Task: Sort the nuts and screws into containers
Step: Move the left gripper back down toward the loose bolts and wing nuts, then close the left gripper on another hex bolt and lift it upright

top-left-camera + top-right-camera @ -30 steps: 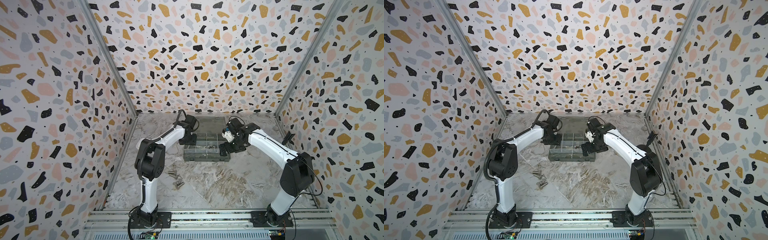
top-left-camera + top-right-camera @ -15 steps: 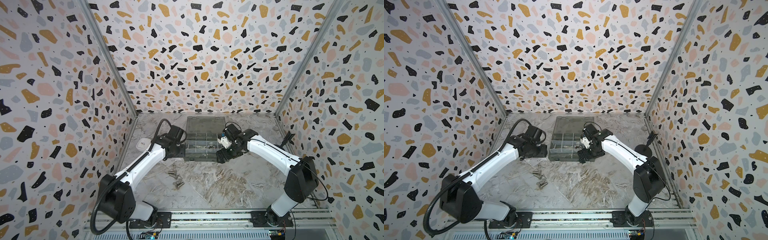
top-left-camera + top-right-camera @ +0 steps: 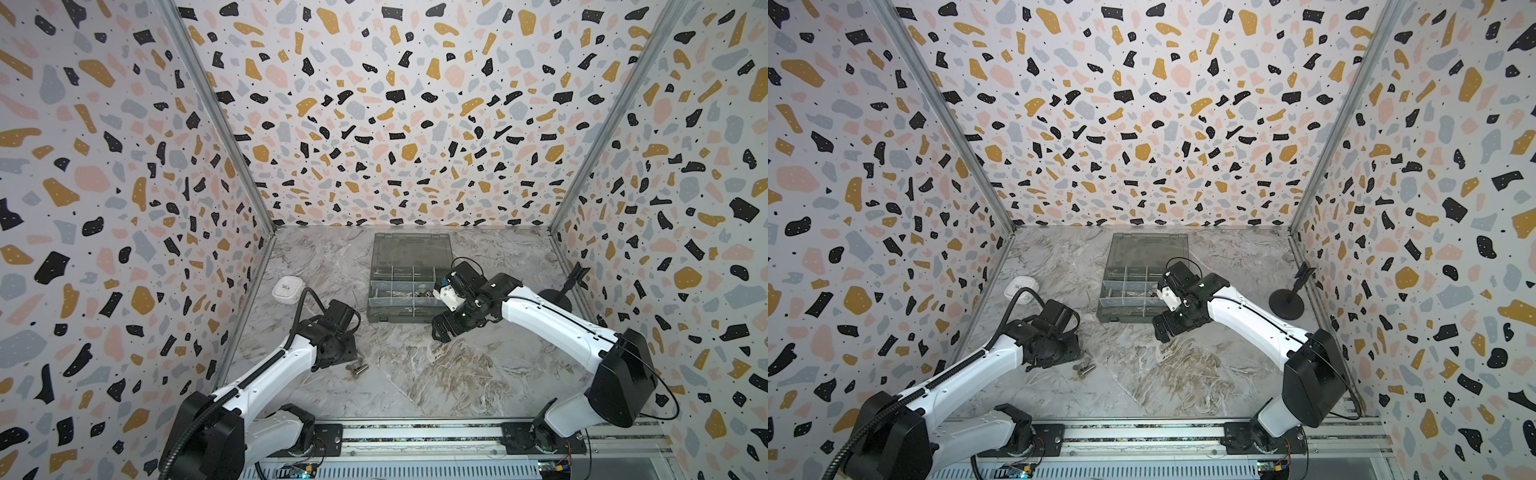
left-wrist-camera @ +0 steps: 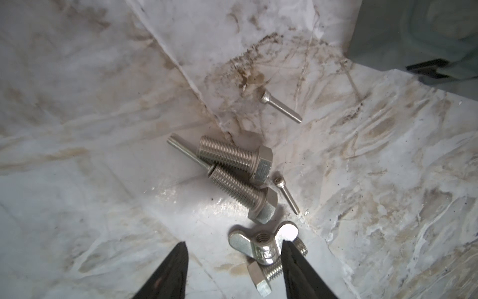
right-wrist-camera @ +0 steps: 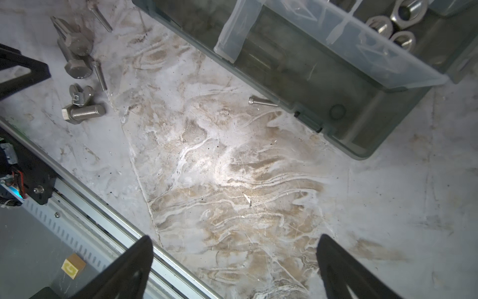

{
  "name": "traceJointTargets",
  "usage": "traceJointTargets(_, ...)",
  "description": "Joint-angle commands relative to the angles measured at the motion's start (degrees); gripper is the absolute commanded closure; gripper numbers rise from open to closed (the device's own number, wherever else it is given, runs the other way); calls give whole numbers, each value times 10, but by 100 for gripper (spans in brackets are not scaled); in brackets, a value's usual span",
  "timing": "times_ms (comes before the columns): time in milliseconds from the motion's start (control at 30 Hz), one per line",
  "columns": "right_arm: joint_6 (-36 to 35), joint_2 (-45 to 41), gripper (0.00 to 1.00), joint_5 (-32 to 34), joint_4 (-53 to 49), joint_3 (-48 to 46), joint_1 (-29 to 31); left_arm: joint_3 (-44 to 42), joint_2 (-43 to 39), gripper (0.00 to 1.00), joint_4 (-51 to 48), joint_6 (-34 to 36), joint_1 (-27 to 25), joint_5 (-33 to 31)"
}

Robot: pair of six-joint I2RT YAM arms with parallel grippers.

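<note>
**A:** Since both top views take in the whole cell, what is the room like?

**B:** Terrazzo-patterned walls (image 3: pixel 374 124) on three sides, a grey marbled table (image 3: pixel 415 382), and a metal rail (image 3: pixel 415 434) along its near edge. A grey box (image 3: pixel 399 318) sits toward the back with its lid laid open behind it, and clear dividers make its containers (image 3: pixel 401 286). A white case (image 3: pixel 286 289) lies near the left wall, a black stand (image 3: pixel 1285 305) near the right.

**A:** And the arms?

**B:** The left arm (image 3: pixel 270 370) reaches low and forward, its wrist tipped down over loose screws (image 3: pixel 359 370) on the table in front of the box's left corner. The right arm (image 3: pixel 548 320) bends at the elbow, its wrist hanging just before the box's near right corner.

**A:** Left wrist view?

**B:** Creased, brown-streaked table. The left gripper (image 4: pixel 233 243) stands about half open and holds nothing. A wing nut (image 4: pixel 261 242) lies between its fingertips, resting against a thick hex screw. One fingertip overlaps its wing, and I cannot tell whether they touch. Beyond lie two more thick screws, touching side by side, and three thin ones.

**A:** Right wrist view?

**B:** Same marbling, with the rail at one edge. The right gripper (image 5: pixel 235 239) is spread wide over bare table, empty. Hex nuts (image 5: pixel 402 40) sit in one container of the box, and a thin screw lies on the table just beside the box's wall.
</note>
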Motion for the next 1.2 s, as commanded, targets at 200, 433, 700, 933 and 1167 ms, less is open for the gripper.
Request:
traceJointTargets(200, 6, -21, 0, 22, -6, 1, -3, -12, 33, 41, 69, -49, 7, -6)
traceJointTargets(433, 2, -22, 0, 21, -7, -3, -20, -15, 59, 44, 83, -47, 25, -5)
traceJointTargets(700, -14, -10, 0, 17, -12, 5, -42, -23, 79, 49, 102, -48, 45, 8)
traceJointTargets(933, -18, 0, 0, 6, -10, 6, -51, -23, 106, 53, 110, -45, 55, 18)
traceJointTargets(1167, -21, 6, 0, 0, -7, 3, -54, -24, 119, 64, 117, -45, 57, 25)
